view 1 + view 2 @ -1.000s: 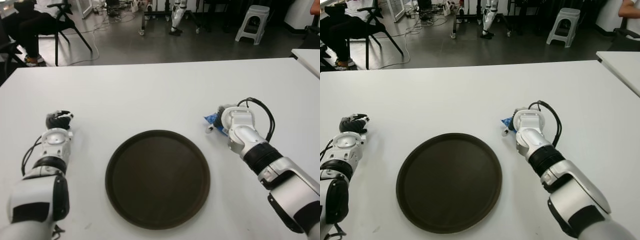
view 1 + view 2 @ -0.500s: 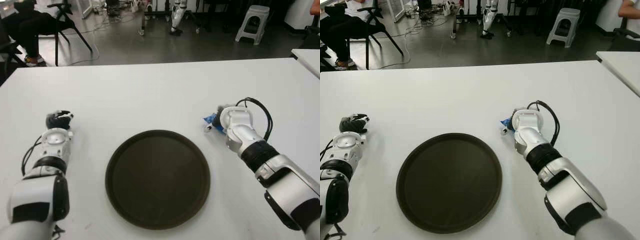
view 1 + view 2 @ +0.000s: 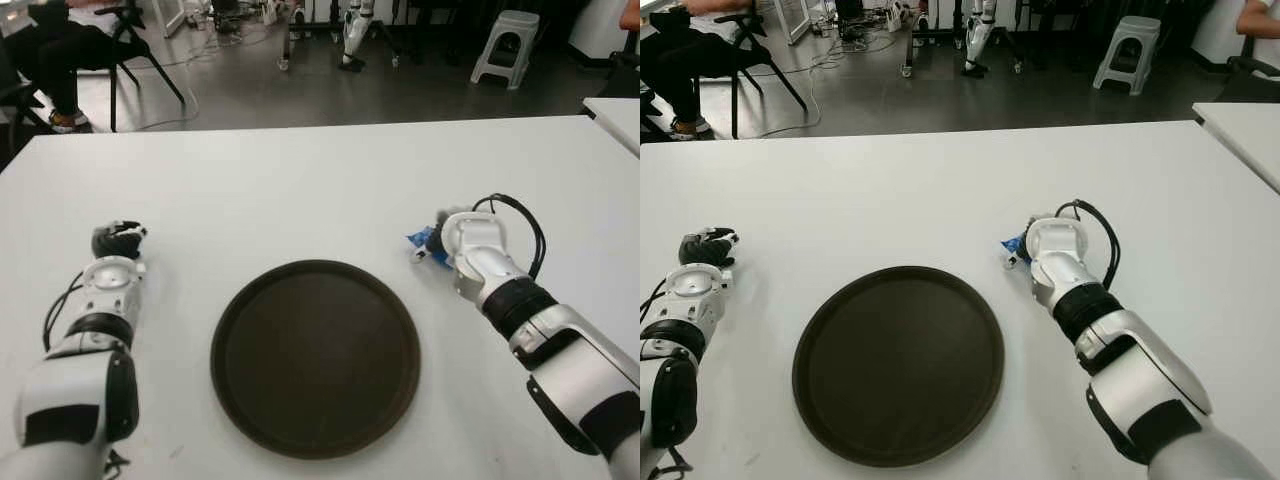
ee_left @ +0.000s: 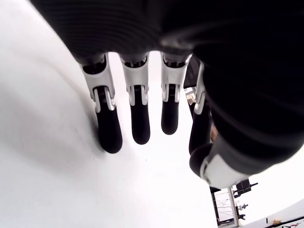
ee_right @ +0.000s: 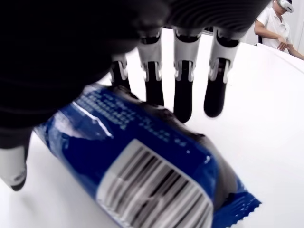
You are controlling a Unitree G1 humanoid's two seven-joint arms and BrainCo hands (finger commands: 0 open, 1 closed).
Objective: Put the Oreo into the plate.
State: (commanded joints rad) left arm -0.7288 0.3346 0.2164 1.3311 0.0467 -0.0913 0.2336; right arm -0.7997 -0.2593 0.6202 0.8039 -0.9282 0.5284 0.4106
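The Oreo (image 5: 142,156) is a small blue packet with a barcode, lying on the white table (image 3: 300,190) just right of the plate. Only its blue end (image 3: 418,240) shows past my right hand (image 3: 440,236), which covers it from above. In the right wrist view the fingers (image 5: 183,95) stretch out past the packet and the thumb stands off to one side, so the hand is open over it. The plate (image 3: 315,355) is a round dark brown tray in front of me, with nothing in it. My left hand (image 3: 118,238) shows at the table's left, fingers (image 4: 137,118) relaxed and holding nothing.
Beyond the table's far edge is open floor with a black chair (image 3: 130,40) and a seated person (image 3: 50,50) at the back left, and a grey stool (image 3: 505,45) at the back right. A second white table's corner (image 3: 620,115) shows at the right.
My right hand has shifted only slightly over the Oreo, which stays on the table. The left hand and the plate have not moved.
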